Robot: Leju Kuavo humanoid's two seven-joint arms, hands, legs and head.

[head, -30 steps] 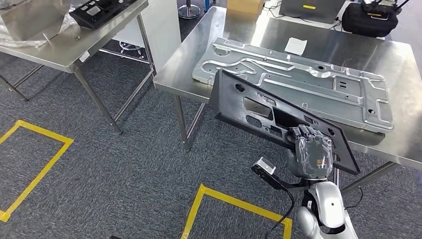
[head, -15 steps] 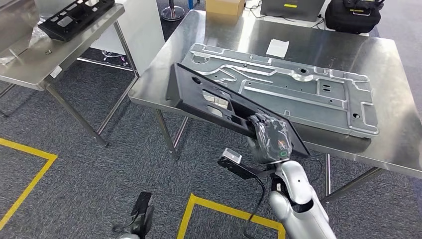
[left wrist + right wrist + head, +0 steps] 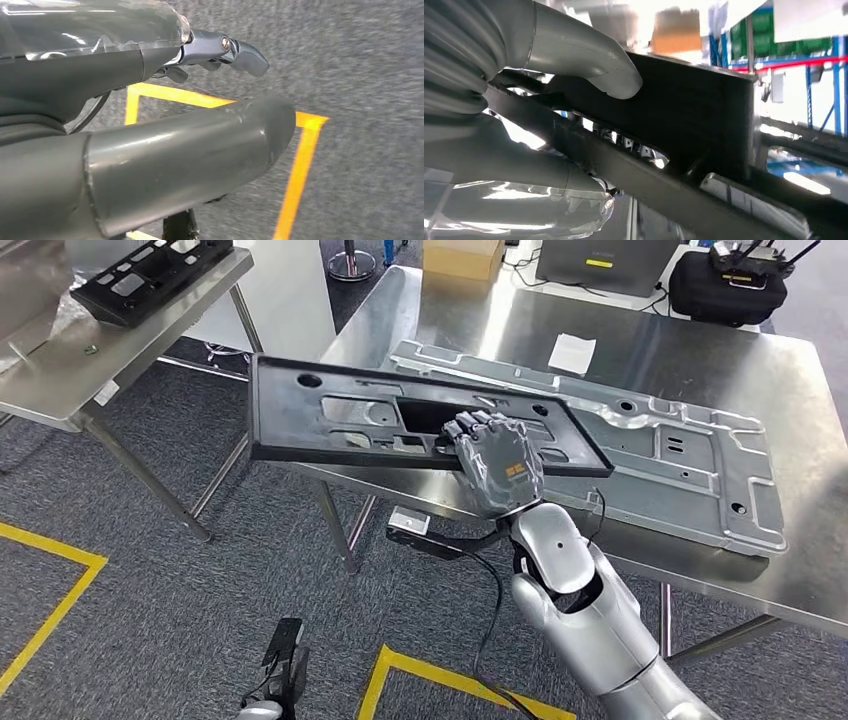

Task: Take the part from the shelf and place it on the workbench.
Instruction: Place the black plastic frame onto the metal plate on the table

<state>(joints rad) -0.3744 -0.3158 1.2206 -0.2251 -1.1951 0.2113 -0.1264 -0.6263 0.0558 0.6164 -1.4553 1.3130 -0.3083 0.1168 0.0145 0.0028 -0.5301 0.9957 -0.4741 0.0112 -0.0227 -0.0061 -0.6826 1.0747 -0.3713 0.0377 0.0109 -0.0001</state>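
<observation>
The part is a long black plastic panel with cut-outs. My right hand grips it through its middle opening and holds it nearly flat above the front left edge of the steel workbench. Its left end juts out past the bench over the floor. In the right wrist view the thumb lies across the black panel. A large stamped silver metal plate lies on the bench under and behind the panel. My left hand hangs low over the carpet, its fingers apart and holding nothing.
A second steel table stands to the left with another black panel on it. On the bench's far side are a cardboard box, a white paper and a black bag. Yellow tape marks the carpet.
The view has shifted as I came closer to the bench. My right hand has lifted the panel and turned it from steeply tilted to nearly flat over the bench's edge.
</observation>
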